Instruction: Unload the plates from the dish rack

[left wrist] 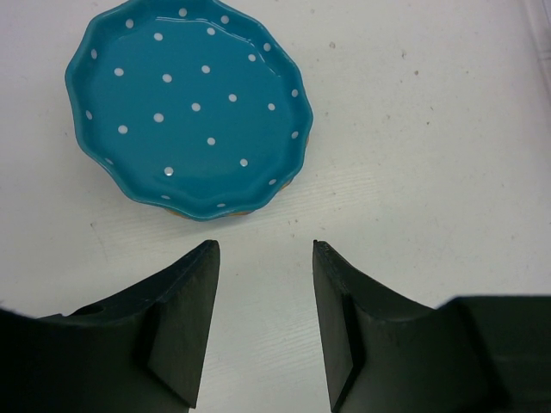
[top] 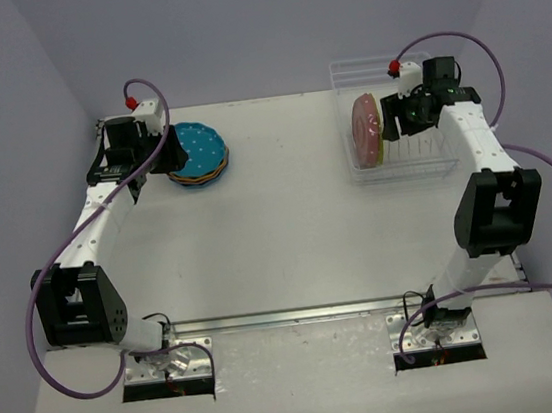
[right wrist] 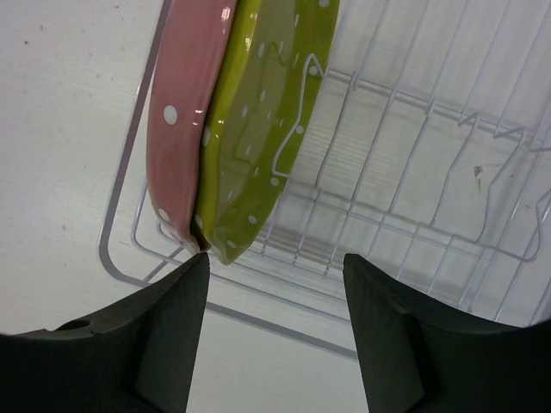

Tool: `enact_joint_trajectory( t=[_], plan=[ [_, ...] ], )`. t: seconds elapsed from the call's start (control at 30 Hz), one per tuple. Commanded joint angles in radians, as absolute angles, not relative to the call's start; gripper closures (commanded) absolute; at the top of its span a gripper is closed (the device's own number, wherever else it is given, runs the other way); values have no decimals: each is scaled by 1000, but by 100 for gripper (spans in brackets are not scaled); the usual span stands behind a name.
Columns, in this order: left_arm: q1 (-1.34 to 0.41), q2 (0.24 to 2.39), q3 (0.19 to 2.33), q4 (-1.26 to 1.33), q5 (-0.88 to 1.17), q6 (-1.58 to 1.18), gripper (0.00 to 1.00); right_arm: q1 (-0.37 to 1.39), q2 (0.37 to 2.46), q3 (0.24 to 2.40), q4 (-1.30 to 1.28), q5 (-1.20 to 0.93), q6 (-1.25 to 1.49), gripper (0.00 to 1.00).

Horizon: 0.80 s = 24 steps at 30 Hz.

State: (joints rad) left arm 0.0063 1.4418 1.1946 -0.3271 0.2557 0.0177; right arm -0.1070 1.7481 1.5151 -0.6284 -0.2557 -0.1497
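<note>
Rack sits at the far right corner of the desk. Two plates are in it, both on edge at its left end: pink plate outermost, against the rack's left wall, and green plate pressed face to face against it on the inner side. The other slots to the right show only bare wire. Right claw is in over the rack, pointing at the lower edges of that pair, fingers apart and gripping nothing. Its left fingertip is just beside the bottom of the pink/green pair; can't tell if it touches. Across the desk at the far left, blue plate lies flat, face up, stacked on an orange plate of which only a rim sliver shows. Left claw hangs just short of the blue plate's near edge, fingers spread, empty, not touching the plate.
</note>
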Motion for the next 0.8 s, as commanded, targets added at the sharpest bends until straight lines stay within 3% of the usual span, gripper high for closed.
enact_joint_trajectory(
  t=[0.0,0.53,0.77],
  plan=[
    [11,1440,1206,-299,264,9,55,-106,1779,1561,-595,-281,-147,36],
    [11,1472,1197,-286,254,11,55,-106,1824,1587,-549,-355,-71,35],
    [11,1476,1197,-285,249,9,54,-106,1844,1602,-519,-291,-36,36]
  ],
)
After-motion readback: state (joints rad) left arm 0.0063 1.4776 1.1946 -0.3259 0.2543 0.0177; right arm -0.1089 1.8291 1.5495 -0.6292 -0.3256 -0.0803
